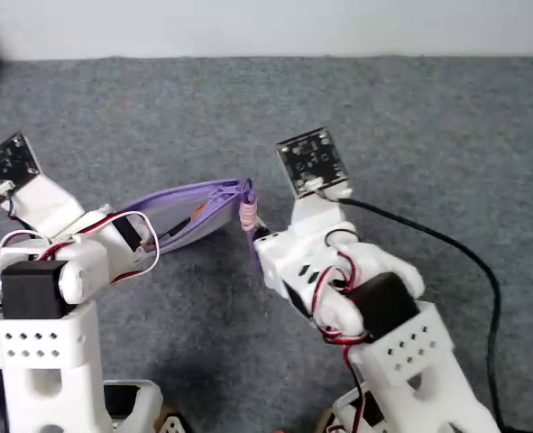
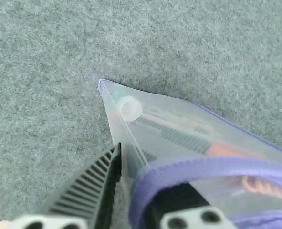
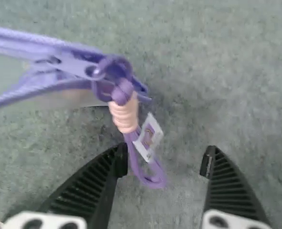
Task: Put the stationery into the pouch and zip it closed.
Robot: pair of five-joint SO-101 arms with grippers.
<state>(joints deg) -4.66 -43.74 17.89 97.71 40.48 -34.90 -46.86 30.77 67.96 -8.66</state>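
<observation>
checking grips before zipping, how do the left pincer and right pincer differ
The left pincer is shut on the pouch wall; the right pincer is open, holding nothing. The left pincer sits at one pouch end; the right pincer at the other, by the zipper cord. Both have black ribbed fingers.

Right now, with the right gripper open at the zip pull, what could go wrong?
1. The zip pull hangs close to one finger of the open right gripper, off centre, so closing may miss it.
2. The left gripper pinches just the rim of the pouch; a zip tug could drag it free.
3. The mouth looks unzipped, so the stationery might slide out.
</observation>
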